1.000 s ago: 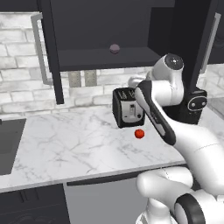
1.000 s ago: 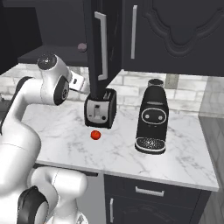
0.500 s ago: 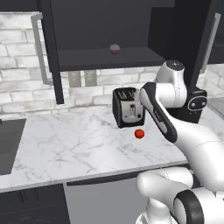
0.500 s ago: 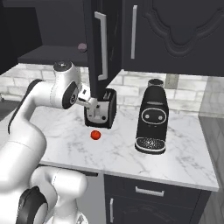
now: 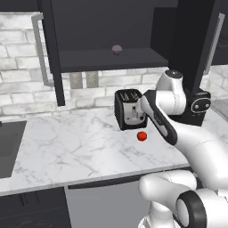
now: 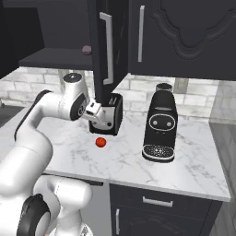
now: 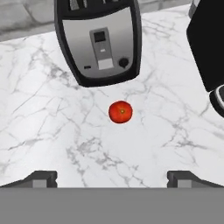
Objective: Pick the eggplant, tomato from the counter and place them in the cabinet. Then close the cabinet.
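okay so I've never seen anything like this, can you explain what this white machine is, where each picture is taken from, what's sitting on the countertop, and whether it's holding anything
It is a rendered kitchen with a white robot arm on a base that drives. Two pictures come from cameras on that base, behind the arm to its left and right. The third comes from a camera on the hand, looking down past its gripper. On the white marble counter lie a small red tomato, a toaster behind it, and a black coffee machine off to the side. Above, the black cabinet stands open, with a small eggplant on its shelf. The gripper is open and holds nothing; it hangs above the tomato.
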Controlling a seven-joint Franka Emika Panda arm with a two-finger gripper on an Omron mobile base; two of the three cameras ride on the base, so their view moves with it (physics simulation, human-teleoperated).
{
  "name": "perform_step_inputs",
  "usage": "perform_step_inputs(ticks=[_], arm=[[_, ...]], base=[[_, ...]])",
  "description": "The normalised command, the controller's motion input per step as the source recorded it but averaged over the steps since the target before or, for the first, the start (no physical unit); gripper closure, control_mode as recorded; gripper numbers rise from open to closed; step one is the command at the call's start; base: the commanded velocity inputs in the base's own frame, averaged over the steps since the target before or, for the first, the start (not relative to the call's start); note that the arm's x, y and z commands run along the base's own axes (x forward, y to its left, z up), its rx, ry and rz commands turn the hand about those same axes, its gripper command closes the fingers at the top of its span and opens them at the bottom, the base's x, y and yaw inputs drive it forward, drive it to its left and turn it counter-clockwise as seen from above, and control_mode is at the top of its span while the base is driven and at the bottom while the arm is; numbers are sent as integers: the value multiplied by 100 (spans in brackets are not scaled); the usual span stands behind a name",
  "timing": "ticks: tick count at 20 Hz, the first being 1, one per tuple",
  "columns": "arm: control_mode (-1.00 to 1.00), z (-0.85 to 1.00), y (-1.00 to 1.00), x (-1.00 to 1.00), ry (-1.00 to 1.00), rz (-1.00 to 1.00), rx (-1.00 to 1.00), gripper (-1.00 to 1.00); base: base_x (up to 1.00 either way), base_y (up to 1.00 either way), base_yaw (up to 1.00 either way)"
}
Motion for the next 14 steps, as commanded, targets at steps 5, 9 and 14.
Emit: perform_step_inputs(ticks=[5,9,14], arm=[[-100,-53,-2,0,0,5,0,-100],[-100,-51,0,0,0,5,0,-100],[-100,-42,0,10,1,5,0,-100]], base=[[0,0,0],[0,0,0],[0,0,0]])
